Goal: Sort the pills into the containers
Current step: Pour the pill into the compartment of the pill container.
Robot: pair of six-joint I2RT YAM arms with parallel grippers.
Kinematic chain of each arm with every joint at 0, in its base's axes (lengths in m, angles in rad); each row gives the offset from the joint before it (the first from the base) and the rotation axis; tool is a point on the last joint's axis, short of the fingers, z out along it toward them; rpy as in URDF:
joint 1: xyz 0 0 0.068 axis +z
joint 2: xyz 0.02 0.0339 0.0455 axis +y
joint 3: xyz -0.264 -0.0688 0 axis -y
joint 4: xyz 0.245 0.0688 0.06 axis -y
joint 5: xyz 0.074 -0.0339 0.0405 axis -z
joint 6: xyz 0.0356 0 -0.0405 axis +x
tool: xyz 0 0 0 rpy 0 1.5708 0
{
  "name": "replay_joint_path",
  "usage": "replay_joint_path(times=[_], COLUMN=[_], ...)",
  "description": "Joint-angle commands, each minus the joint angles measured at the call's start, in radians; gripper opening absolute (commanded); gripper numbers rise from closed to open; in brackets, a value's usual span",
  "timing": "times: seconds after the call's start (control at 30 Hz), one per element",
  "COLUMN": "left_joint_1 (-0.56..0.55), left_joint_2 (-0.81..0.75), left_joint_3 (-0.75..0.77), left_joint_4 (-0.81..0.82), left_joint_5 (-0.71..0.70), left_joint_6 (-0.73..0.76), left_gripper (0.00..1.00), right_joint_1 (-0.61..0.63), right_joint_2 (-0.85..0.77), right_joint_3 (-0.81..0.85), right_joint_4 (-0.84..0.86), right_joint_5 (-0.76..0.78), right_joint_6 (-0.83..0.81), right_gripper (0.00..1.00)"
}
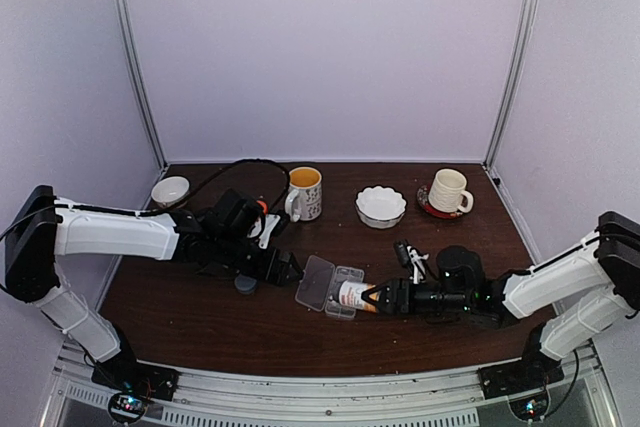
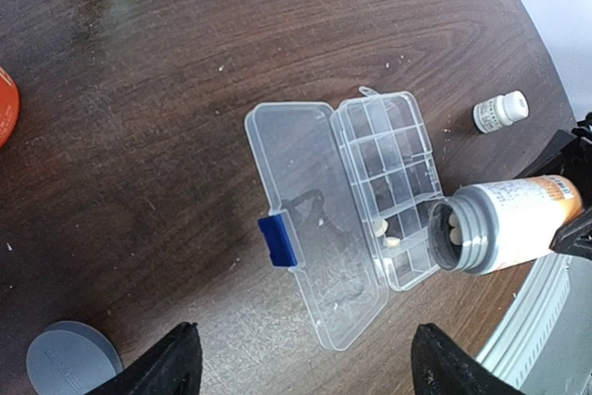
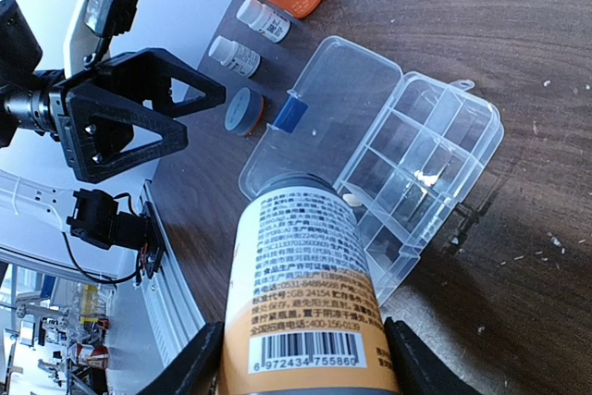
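So that pills (image 2: pixel 381 227) might spill into the organizer box (image 2: pixel 384 136), the right end effector (image 3: pixel 305 339) pinched the tipped pill bottle (image 2: pixel 504 224), the left end effector (image 2: pixel 305 349) spread.

pills (image 2: pixel 454 227) mostly hidden inside bottle (image 2: pixel 518 221), grey cap (image 2: pixel 72 360) cut by bottom edge

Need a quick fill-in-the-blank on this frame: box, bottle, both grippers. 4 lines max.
1. The organizer box has its lid ____.
2. The latch on that lid is ____ in colour.
3. The left gripper is open and holds ____.
4. The bottle in the right gripper has its cap ____.
Missing words: open; blue; nothing; off.
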Motion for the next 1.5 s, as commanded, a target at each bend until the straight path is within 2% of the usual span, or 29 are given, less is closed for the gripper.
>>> replay_joint_path(times=[0.0,0.23,0.63,1.1,1.47], left_joint_1=[-0.005,-0.006,-0.008,-0.008,-0.009], left_joint_2=[0.01,0.016,0.019,0.027,0.056], left_joint_3=[0.031,0.031,0.029,0.033,0.039], left_joint_4=[0.002,0.006,0.007,0.006,0.021], left_joint_5=[0.004,0.003,0.006,0.006,0.011], left_joint_6=[0.016,0.014,0.013,0.013,-0.002], left_gripper=[0.81,0.81,0.81,0.81,0.81], right_joint_1=[-0.011,-0.019,-0.022,-0.023,-0.022], right_joint_2=[-0.055,-0.087,0.036,-0.159,-0.048], right_joint_3=[-0.003,-0.027,-0.075,-0.035,-0.037], right_joint_4=[0.018,-0.036,0.097,-0.093,-0.082], right_joint_5=[0.012,0.041,0.029,0.068,0.052], right_joint_6=[-0.002,-0.017,0.027,-0.027,-0.018], right_gripper=[0.0,0.0,0.0,0.0,0.0])
